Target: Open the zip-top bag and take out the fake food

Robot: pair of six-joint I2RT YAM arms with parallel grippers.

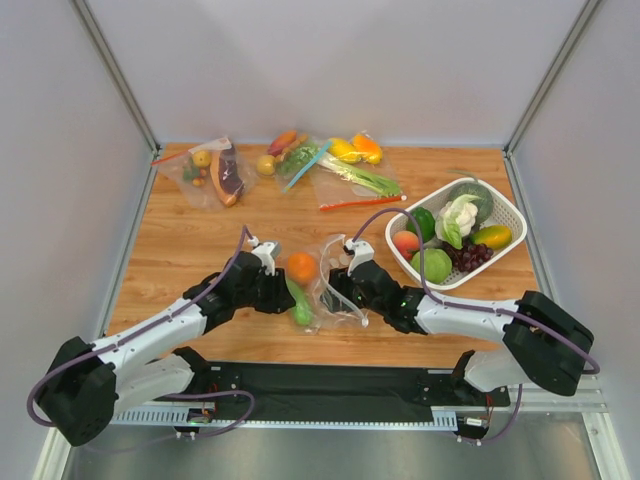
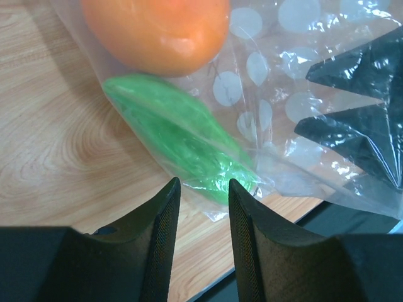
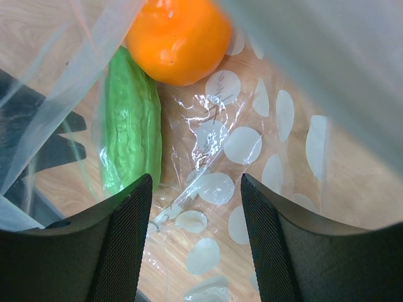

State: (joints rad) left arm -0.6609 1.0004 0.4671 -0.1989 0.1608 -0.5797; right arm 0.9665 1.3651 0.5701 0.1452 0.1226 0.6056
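Note:
The dotted clear zip-top bag (image 1: pixel 330 255) lies on the wooden table between my two grippers. A round orange (image 1: pixel 301 267) and an elongated green piece (image 1: pixel 299 306) lie in it. My left gripper (image 1: pixel 281 294) is open and empty, and in the left wrist view (image 2: pixel 203 189) its tips are just short of the bag's corner (image 2: pixel 271 82) by the green piece (image 2: pixel 176 138) and orange (image 2: pixel 157 31). My right gripper (image 1: pixel 336 289) is partly open, and in its wrist view (image 3: pixel 196 189) it sits over dotted plastic (image 3: pixel 252 145) with a plastic layer overhead, facing the orange (image 3: pixel 179 38) and green piece (image 3: pixel 129 126). The white cauliflower (image 1: pixel 458 218) lies in the basket.
A white basket (image 1: pixel 508 212) at the right holds other toy fruit. Three other filled bags lie along the back: one (image 1: pixel 215 170) at left, one with a blue strip (image 1: pixel 300 155), one with a red strip (image 1: pixel 358 175). A black mat (image 1: pixel 320 385) runs along the near edge.

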